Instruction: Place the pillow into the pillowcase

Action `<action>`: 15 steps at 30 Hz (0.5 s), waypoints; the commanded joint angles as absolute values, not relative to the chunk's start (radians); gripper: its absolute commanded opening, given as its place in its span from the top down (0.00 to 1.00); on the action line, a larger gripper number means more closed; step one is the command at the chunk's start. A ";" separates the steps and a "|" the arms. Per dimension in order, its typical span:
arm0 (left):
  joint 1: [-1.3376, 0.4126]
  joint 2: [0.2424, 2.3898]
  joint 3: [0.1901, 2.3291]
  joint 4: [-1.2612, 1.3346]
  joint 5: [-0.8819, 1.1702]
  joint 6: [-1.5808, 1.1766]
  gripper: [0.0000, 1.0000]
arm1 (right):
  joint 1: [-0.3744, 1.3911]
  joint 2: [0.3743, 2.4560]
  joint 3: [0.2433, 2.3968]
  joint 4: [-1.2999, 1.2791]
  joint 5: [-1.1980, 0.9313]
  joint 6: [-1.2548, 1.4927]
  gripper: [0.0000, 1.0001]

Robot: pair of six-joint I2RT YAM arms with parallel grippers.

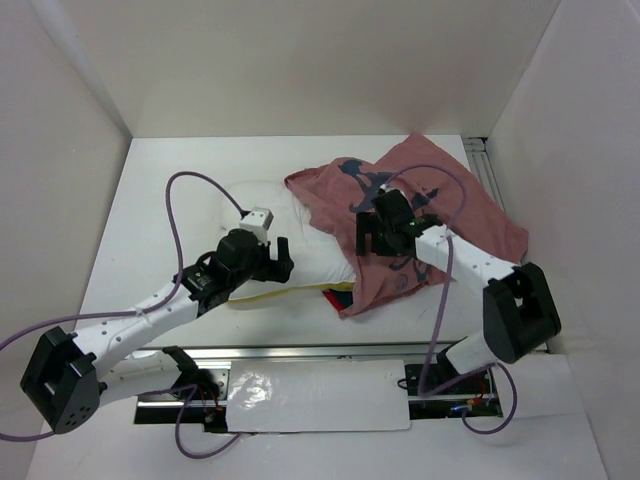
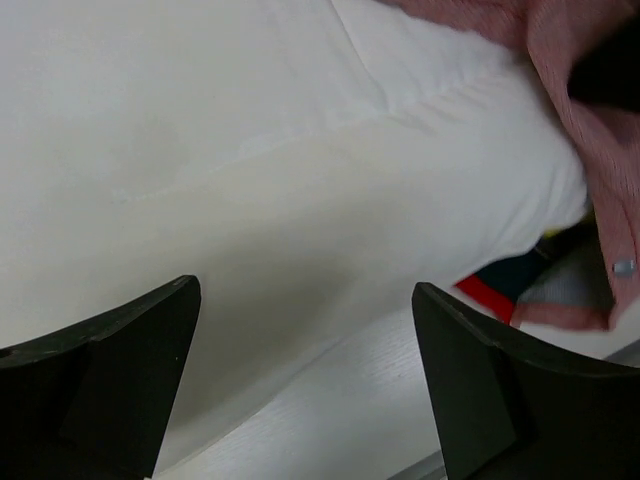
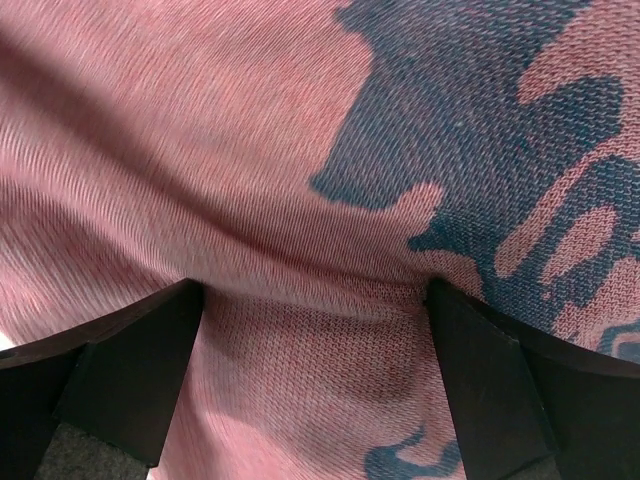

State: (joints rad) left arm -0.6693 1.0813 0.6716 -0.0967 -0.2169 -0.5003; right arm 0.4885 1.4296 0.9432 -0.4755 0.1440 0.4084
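Note:
The white pillow [image 1: 300, 245] lies mid-table, its right part under the pillowcase [image 1: 455, 215], a faded pink-red cloth with dark blue marks, spread to the right. A bright red and dark bit of something [image 1: 337, 296] shows at the pillow's near right corner. My left gripper [image 1: 272, 262] is open just over the pillow's near edge; in the left wrist view the pillow [image 2: 300, 160] fills the frame and the gripper [image 2: 305, 390] stands wide over its pale yellowish edge. My right gripper [image 1: 375, 238] is open, pressed down on the pillowcase [image 3: 300, 150]; cloth lies between its fingers [image 3: 310, 370].
White walls enclose the table on three sides. A metal rail [image 1: 300, 350] runs along the near edge, with a white sheet [image 1: 310, 395] in front of it. A purple cable [image 1: 185, 215] loops over the left arm and another over the right arm [image 1: 440, 180].

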 commanded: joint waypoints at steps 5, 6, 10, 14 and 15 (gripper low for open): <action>-0.702 1.115 0.727 -0.124 -0.114 -0.356 0.00 | 0.341 1.606 1.131 -0.331 0.216 0.252 0.00; -0.715 1.135 0.738 -0.135 -0.127 -0.333 0.00 | 0.341 1.606 1.167 -0.331 0.204 0.226 0.00; -0.753 1.232 0.801 -0.150 -0.246 -0.278 0.00 | 0.341 1.537 1.196 -0.344 0.120 0.192 0.00; -0.753 1.311 0.847 -0.138 -0.328 -0.190 0.00 | 0.350 1.428 1.186 -0.408 0.046 0.205 0.00; -0.753 1.333 0.874 -0.159 -0.357 -0.178 0.00 | 0.350 1.408 1.186 -0.432 0.016 0.206 0.00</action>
State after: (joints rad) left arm -0.7521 1.2861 0.8024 -0.1596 -0.2424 -0.2737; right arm 0.3420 1.5135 1.1538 -0.4129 0.0925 0.2260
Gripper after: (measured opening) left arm 0.998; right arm 0.999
